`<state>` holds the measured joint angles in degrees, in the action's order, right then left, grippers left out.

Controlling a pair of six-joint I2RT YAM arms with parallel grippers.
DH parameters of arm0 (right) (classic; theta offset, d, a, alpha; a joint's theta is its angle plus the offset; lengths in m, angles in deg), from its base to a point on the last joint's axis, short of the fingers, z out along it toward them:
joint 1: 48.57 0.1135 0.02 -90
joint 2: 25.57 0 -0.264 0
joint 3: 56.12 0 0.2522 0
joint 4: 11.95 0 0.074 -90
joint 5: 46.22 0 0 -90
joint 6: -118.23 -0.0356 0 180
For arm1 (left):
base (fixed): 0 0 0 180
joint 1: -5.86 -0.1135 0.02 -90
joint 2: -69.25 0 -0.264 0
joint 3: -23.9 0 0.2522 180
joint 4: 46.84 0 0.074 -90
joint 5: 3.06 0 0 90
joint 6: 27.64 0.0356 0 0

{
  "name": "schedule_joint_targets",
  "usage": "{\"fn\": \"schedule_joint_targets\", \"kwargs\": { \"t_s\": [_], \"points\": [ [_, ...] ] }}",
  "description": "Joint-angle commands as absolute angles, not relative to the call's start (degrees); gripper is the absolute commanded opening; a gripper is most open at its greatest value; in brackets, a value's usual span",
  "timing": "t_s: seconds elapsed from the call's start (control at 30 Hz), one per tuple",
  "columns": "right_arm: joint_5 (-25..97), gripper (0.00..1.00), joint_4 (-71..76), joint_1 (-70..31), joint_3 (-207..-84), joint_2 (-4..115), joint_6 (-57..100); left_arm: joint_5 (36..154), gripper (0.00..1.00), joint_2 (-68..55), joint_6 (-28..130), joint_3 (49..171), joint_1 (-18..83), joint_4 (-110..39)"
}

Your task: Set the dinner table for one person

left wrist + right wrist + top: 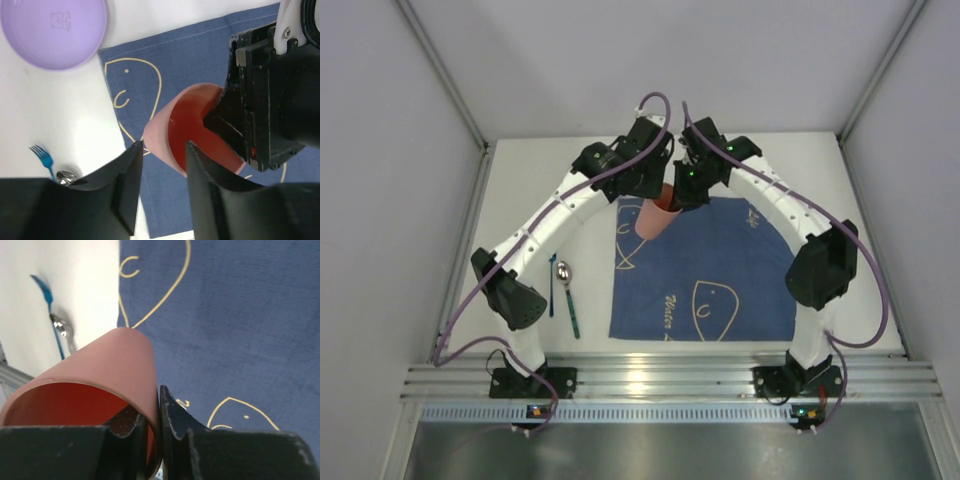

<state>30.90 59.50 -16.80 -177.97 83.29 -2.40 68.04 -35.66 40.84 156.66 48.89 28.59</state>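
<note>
Your right gripper (pixel 150 405) is clamping the wall of a pink cup (pixel 100 370), with one finger inside the mouth and the other pressing the outer pink wall. The cup is tilting, with its mouth facing the wrist camera. Its inside is showing only smooth red-orange wall. From above, the cup is hanging over the far left corner of the blue fish-print cloth (pixel 720 270). You cannot tell whether its base is touching the fabric.

Your left gripper (pixel 163 147) is hovering just beside the cup with its fingers standing apart. The cup and the right gripper are showing in the gap beyond them.

The dinner table (pixel 525 175) is the large white top lying under everything. The cloth is lying flat on it, close to the near edge and roughly midway between the left and right edges.

A purple plate (pixel 55 30) is showing only in the left wrist view. It is sitting on the white top just off one corner of the cloth without touching it, and its face is showing a faint embossed figure at the middle.

A blue fork (pixel 552 290) and a spoon (pixel 568 300) are lying side by side between the cloth and the table's left edge, toward the near edge.
</note>
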Motion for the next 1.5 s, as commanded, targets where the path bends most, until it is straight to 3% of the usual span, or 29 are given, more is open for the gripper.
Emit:
{"fn": "schedule_joint_targets", "kwargs": {
  "t_s": [0.0,0.07,0.2,0.47,0.67,1.1,1.47],
  "points": [
    [37.2,0.00,60.7,-18.2,-178.8,80.2,-1.6,67.2,0.46,-33.1,39.2,158.0,49.5,27.3],
    [39.9,0.00,62.4,-20.1,-178.8,79.5,-0.3,65.5,0.71,-32.3,39.3,156.6,49.5,27.0],
    [45.0,0.00,64.5,-25.2,-177.4,77.4,1.9,62.9,0.86,-29.6,39.3,152.4,47.9,26.0],
    [52.1,0.00,64.9,-40.9,-173.9,76.6,3.9,64.8,0.88,-22.5,36.9,142.1,43.7,23.6],
    [57.2,0.00,64.3,-46.6,-177.3,82.3,4.9,64.9,0.87,-19.7,35.3,137.4,43.0,23.8],
    [59.0,0.00,56.9,-48.0,-177.1,95.7,3.4,64.7,0.87,-17.9,34.4,135.9,40.0,25.8],
    [58.1,0.00,54.3,-49.9,-177.1,94.7,2.1,64.4,0.87,-19.8,35.5,137.9,38.1,26.6]
  ]
}}
